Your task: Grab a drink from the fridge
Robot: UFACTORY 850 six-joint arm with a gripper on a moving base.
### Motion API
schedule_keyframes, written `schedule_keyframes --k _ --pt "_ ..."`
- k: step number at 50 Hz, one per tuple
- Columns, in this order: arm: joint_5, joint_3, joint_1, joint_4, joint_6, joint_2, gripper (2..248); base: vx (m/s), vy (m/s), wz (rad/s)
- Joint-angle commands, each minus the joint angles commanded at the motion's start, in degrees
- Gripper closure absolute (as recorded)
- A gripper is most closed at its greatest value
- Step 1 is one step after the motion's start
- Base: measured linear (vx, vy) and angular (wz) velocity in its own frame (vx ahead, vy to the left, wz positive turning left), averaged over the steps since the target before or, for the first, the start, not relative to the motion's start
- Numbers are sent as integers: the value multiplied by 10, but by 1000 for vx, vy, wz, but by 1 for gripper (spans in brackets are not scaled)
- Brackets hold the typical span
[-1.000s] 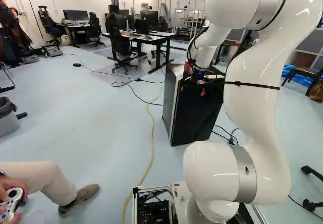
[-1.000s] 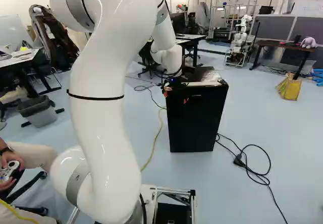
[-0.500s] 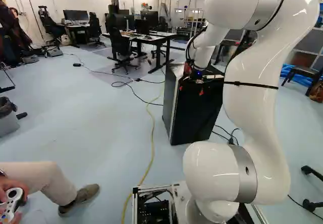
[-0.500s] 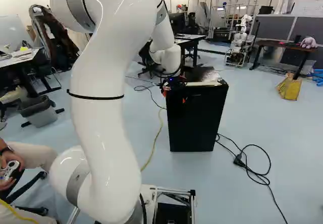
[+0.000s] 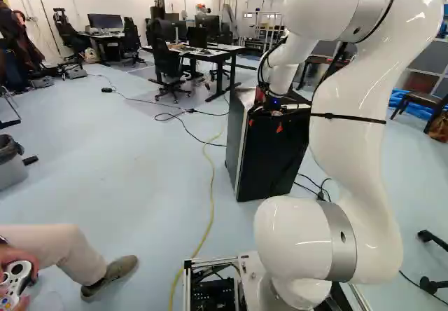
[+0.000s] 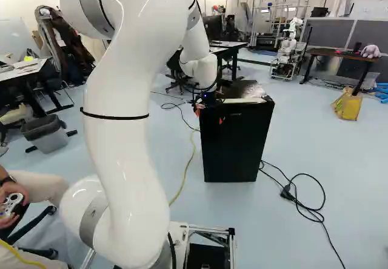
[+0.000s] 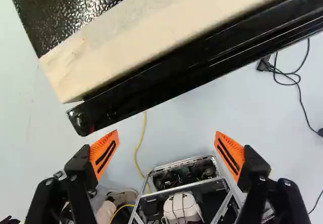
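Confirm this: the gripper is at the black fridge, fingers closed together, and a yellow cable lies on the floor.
Not quite: the wrist view shows the gripper open, its fingers wide apart. It is at the black fridge, and a yellow cable lies on the floor.

The room is bright, and the pale floor (image 5: 105,164) looks lit all over. In the left base view, thin white streaks shine on the white robot arm (image 5: 350,136), with a bright one near the upper right corner. The front of the black fridge (image 6: 233,151) is so dark that little bits are hard to see. In the wrist view, its bumpy top (image 7: 96,7) sparkles with tiny white spots.
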Motion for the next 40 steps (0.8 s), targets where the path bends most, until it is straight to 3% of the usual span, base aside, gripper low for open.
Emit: schedule_keyframes --k 16,40 --pt "24 39 -4 -1 0 28 3 0 0 0" --pt "130 110 -12 -17 0 82 3 0 0 0"
